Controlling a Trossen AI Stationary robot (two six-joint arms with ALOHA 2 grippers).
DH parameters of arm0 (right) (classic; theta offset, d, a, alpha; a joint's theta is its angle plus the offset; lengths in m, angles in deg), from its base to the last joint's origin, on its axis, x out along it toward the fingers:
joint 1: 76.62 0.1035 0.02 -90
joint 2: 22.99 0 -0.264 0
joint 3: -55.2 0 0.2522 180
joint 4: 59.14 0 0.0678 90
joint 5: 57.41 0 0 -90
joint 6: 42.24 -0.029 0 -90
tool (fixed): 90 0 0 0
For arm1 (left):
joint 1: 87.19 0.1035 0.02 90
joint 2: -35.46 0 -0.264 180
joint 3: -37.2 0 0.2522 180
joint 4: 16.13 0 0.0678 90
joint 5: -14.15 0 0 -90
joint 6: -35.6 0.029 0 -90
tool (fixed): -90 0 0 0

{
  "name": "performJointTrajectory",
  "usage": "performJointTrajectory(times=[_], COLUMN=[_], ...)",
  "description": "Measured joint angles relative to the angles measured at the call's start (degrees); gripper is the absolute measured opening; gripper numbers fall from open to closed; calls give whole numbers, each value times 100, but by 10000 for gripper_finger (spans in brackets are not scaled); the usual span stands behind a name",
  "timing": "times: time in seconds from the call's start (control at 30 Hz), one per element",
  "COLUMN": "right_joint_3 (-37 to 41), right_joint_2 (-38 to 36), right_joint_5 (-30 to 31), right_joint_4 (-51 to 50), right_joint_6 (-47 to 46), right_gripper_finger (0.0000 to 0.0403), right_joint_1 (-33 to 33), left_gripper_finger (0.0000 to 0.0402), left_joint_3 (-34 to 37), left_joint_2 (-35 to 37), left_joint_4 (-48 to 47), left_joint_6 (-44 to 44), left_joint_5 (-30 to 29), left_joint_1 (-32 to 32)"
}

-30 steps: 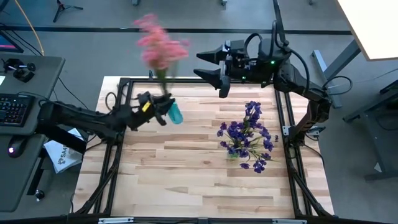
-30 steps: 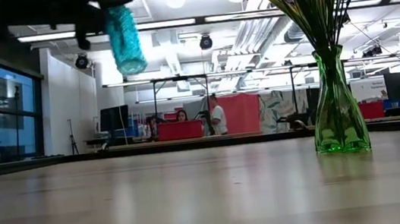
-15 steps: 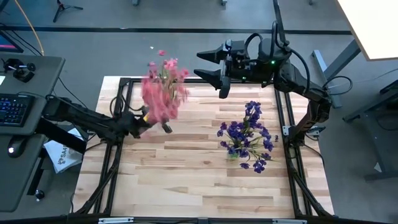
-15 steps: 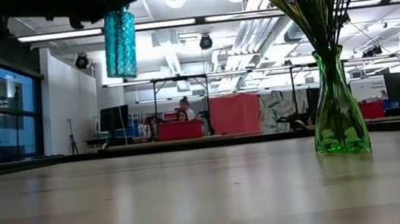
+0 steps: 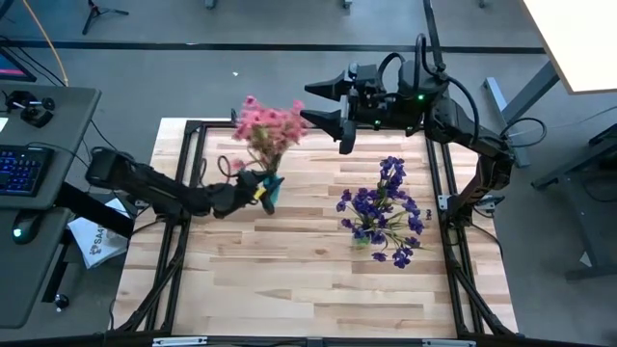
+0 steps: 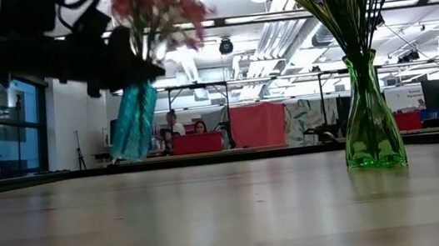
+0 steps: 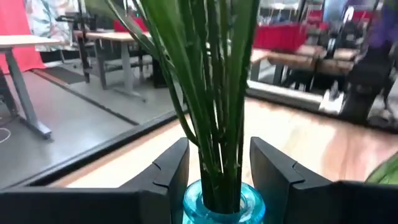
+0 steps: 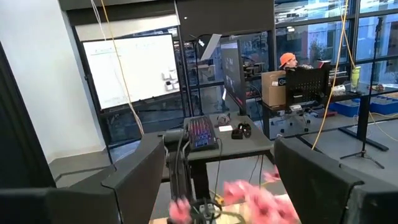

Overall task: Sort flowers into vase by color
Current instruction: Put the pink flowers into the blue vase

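A teal glass vase (image 5: 270, 189) holding pink flowers (image 5: 269, 123) hangs over the table's far left part, with my left gripper (image 5: 254, 189) shut on it. In the low view the teal vase (image 6: 133, 122) leans, mouth toward the right, pink flowers (image 6: 156, 6) above it. Green stems (image 7: 211, 93) rise from its mouth between my fingers. A green vase (image 6: 371, 125) with purple flowers (image 5: 382, 212) stands by its base on the table's right part. My right gripper (image 5: 328, 106) waits open, high over the far edge. My left gripper pinches the teal vase's neck (image 7: 217, 205), just under the rim, between its two fingers (image 7: 169, 171). The fingers come level from the table's left side. The vase is tilted, its base (image 6: 125, 154) low near the table; whether it touches the wood I cannot tell.
A black frame (image 5: 193, 130) runs round the wooden table (image 5: 308, 280), whose near half is bare. A desk with keyboard (image 5: 19, 169) stands off the left side. People show in the room beyond (image 6: 173, 124).
My left gripper has come down toward the table with the teal vase and has rolled. The vase, high at the start, now hangs low and tilted. The pink flowers have swung toward the table's right and now stand above the vase.
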Motion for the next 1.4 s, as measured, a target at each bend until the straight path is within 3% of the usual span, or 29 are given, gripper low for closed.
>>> performJointTrajectory(times=[0.13,0.33,0.53,0.8,1.0,1.2,1.4], right_joint_3=[0,0,2,2,2,2,3], right_joint_2=[0,0,0,2,2,4,4], right_joint_5=[0,0,0,0,0,0,0], right_joint_4=[-104,-222,-233,-287,-337,-350,-398], right_joint_6=[-6,-233,-309,-397,-397,-378,-373], right_gripper_finger=[298,298,298,298,298,298,298], right_joint_1=[0,0,59,93,92,92,92], left_gripper_finger=[116,116,116,116,117,184,193], left_joint_3=[1,-7,-15,-452,-680,-707,-707], left_joint_2=[-601,-1564,-2471,-3050,-3046,-3040,-3040], left_joint_4=[331,2209,3280,3359,3333,3284,3150], left_joint_6=[-39,-43,-216,-111,682,1013,993], left_joint_5=[215,749,1147,1993,2139,2141,2135], left_joint_1=[13,84,397,612,601,601,601])
